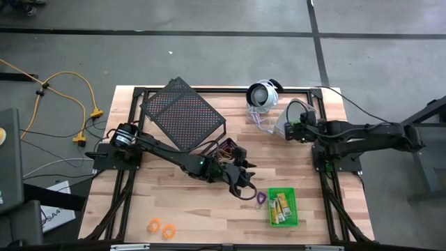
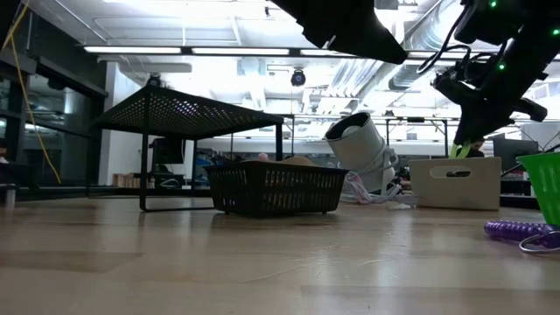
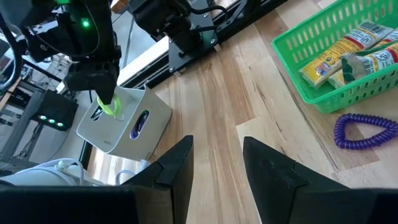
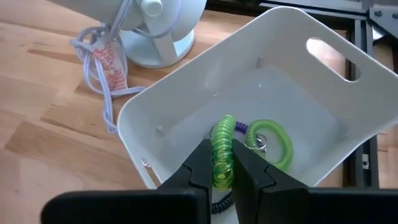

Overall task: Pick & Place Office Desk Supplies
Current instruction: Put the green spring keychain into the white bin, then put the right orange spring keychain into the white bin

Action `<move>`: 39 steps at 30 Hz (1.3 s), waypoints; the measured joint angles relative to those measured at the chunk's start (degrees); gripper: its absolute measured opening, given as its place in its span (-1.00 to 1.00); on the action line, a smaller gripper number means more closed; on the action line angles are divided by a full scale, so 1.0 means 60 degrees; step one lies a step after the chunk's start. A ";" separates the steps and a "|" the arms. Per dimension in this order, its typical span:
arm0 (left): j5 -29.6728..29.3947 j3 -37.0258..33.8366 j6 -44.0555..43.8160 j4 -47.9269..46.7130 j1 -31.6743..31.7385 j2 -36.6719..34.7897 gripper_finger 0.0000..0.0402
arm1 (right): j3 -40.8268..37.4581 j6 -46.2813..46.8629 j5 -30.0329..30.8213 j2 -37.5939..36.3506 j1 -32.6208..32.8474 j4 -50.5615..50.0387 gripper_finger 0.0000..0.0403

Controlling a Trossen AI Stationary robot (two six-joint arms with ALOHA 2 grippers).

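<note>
My right gripper is shut on a green coiled elastic loop, over the open grey-white bin at the table's far right. Another green loop lies on that bin's floor. My left gripper hovers open and empty over the middle of the table. Just past it, a purple coiled loop lies flat on the wood beside the green bin, which holds yellow rectangular pieces. Two orange loops lie near the front left. A black bin stands in the middle. My right gripper pinches one side of the green loop's coil between its two fingers. The fingers slant down from the table's right side. The loop runs along the gap between them and sticks out past the tips, over the bin's opening.
A large black mesh rack stands at the far left of the table. A round white device with a bundled cord stands beside the grey-white bin. Black frame rails run along the table's sides. Bare wood lies at the front middle.
</note>
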 joint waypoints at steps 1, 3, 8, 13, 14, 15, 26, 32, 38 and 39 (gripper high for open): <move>0.0000 0.0000 0.0001 0.0000 0.0000 0.0000 -0.34 | 0.0000 -0.0004 -0.0002 0.0010 0.0002 0.0040 -0.88; -0.0001 0.0000 0.0000 0.0000 0.0000 0.0000 -0.34 | 0.0000 -0.0004 0.0005 0.0064 0.0002 0.0104 -0.88; 0.0000 0.0000 0.0001 0.0000 0.0000 0.0000 -0.34 | 0.0000 0.0000 -0.0030 0.0241 -0.0001 0.0090 -0.88; 0.0000 0.0000 0.0002 0.0000 0.0000 0.0000 -0.34 | 0.0000 0.0003 -0.0017 0.0384 0.0002 0.0096 -0.88; 0.0000 0.0000 0.0000 0.0000 0.0000 0.0000 -0.34 | 0.0000 0.0001 -0.0017 0.0409 0.0002 0.0097 -0.88; 0.0000 0.0000 0.0003 0.0000 0.0000 0.0000 -0.34 | 0.0000 0.0000 -0.0024 0.0437 0.0002 0.0094 -0.88; 0.0000 0.0000 0.0000 0.0000 0.0000 0.0000 -0.34 | 0.0000 -0.0182 -0.0006 0.0452 0.0002 0.0097 -0.57; 0.0000 0.0000 0.0003 0.0000 0.0000 0.0002 -0.34 | 0.0000 -0.0182 0.0012 0.0452 0.0002 0.0098 -0.39; 0.0001 0.0000 0.0003 0.0000 0.0000 0.0004 -0.34 | 0.0000 -0.0186 0.0004 0.0452 0.0002 0.0131 -0.39; 0.0000 0.0000 0.0002 0.0000 0.0000 0.0004 -0.34 | 0.0000 -0.0188 -0.0007 0.0452 0.0002 0.0200 -0.39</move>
